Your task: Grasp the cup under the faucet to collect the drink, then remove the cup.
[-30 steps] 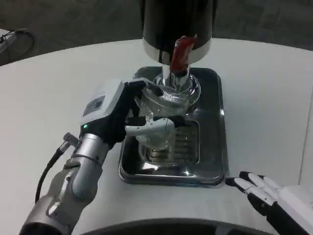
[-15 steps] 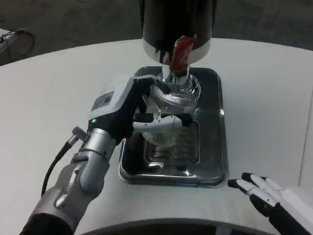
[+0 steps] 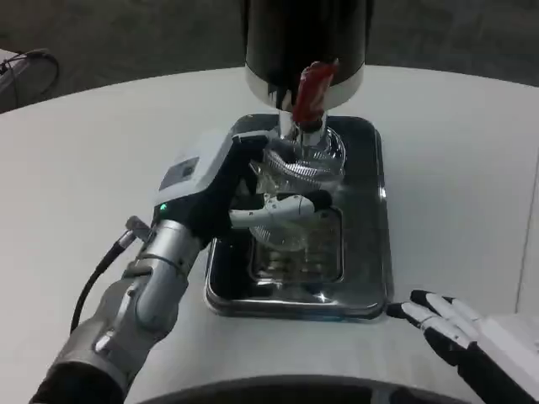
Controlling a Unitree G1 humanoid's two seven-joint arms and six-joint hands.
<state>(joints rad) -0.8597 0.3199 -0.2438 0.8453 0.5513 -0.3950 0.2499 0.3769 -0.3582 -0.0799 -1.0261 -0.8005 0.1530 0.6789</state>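
A clear ribbed plastic cup (image 3: 296, 181) stands over the steel drip tray (image 3: 364, 252), right under the faucet with its red lever (image 3: 312, 91). My left hand (image 3: 226, 195) grips the cup from the left, its fingers wrapped around the front of the cup's wall. The black dispenser body (image 3: 305, 38) rises behind it. My right hand (image 3: 459, 332) lies low at the bottom right, off the tray's near right corner, fingers apart and holding nothing. I cannot tell whether drink is flowing.
The tray's slotted grate (image 3: 299, 252) sits under the cup. A white round table (image 3: 93, 168) spreads to the left and right. A black cable (image 3: 93, 282) runs off my left wrist.
My left hand has carried the cup a little up and back, closer under the faucet. The right hand has shifted only slightly.
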